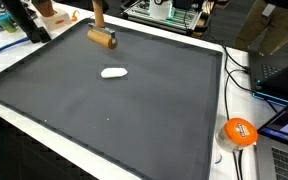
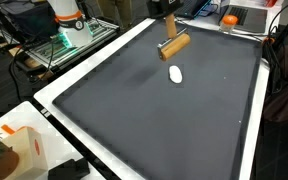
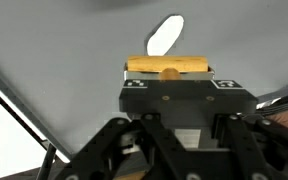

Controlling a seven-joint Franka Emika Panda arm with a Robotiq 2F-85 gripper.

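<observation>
Over the far part of the black mat (image 1: 104, 120), in an exterior view, a wooden roller (image 1: 102, 38) is seen hanging by its handle, its head level and clear of the surface. A white oval object (image 1: 114, 72) lies just in front of it. An orange round object (image 1: 239, 131) and cables (image 1: 236, 75) are seen off the mat, well apart.

In the wrist view, the gripper (image 2: 169, 10) is shown closed narrowly on the handle. The head is near the white oval object (image 2: 175, 73) but not touching it.

In the wrist view, the head (image 3: 169, 66) is seen crosswise beneath the gripper (image 3: 171, 90), with the white oval object (image 3: 165, 33) beyond. A firm, square hold is judged to be needed so that the head is not let twist. Nothing is seen between the head and the white oval object.
</observation>
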